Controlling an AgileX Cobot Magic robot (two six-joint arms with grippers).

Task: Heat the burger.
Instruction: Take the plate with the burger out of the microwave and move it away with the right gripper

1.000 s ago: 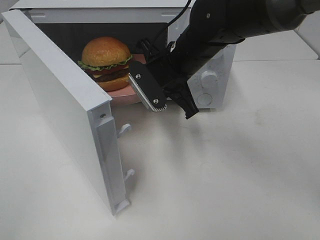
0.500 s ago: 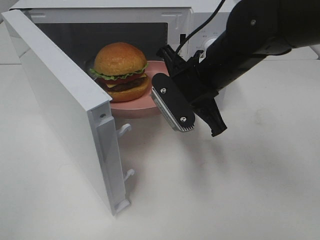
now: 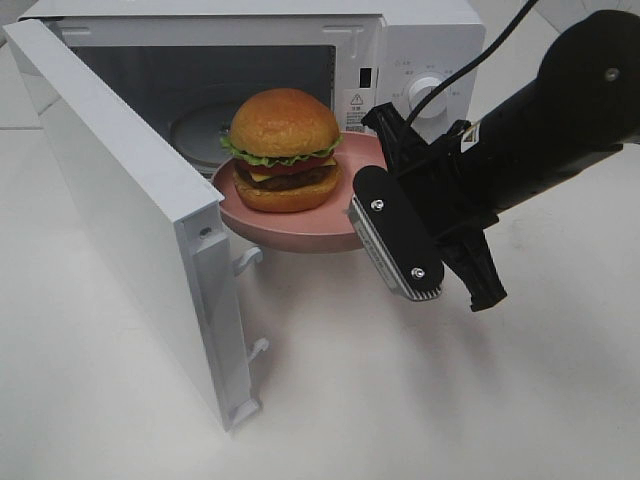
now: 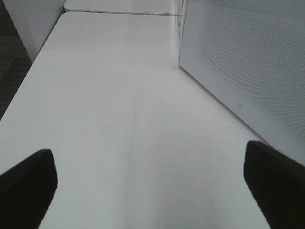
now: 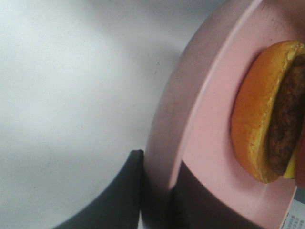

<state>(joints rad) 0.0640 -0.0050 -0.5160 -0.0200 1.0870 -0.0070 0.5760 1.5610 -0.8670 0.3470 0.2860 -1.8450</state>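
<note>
The burger (image 3: pixel 285 140), with its golden bun, lettuce, red layer and dark patty, sits on a pink round plate (image 3: pixel 290 228). My right gripper (image 3: pixel 385 165) is shut on the plate's right rim. It holds the plate in the air at the mouth of the open white microwave (image 3: pixel 425 40), partly outside it. The right wrist view shows the burger (image 5: pixel 267 109) on the plate (image 5: pixel 205 129), with my gripper (image 5: pixel 159 162) clamped across the rim. My left gripper (image 4: pixel 152 186) is open and empty over the bare table.
The microwave door (image 3: pixel 120 200) stands wide open at the left, its latch hooks facing right. The glass turntable (image 3: pixel 195 125) shows inside the cavity. The door's white outer face (image 4: pixel 243 62) stands close by the left gripper.
My right gripper has drawn the plate with the burger forward and to the right, from deep inside the microwave to its opening. The left arm view has no earlier frame.
</note>
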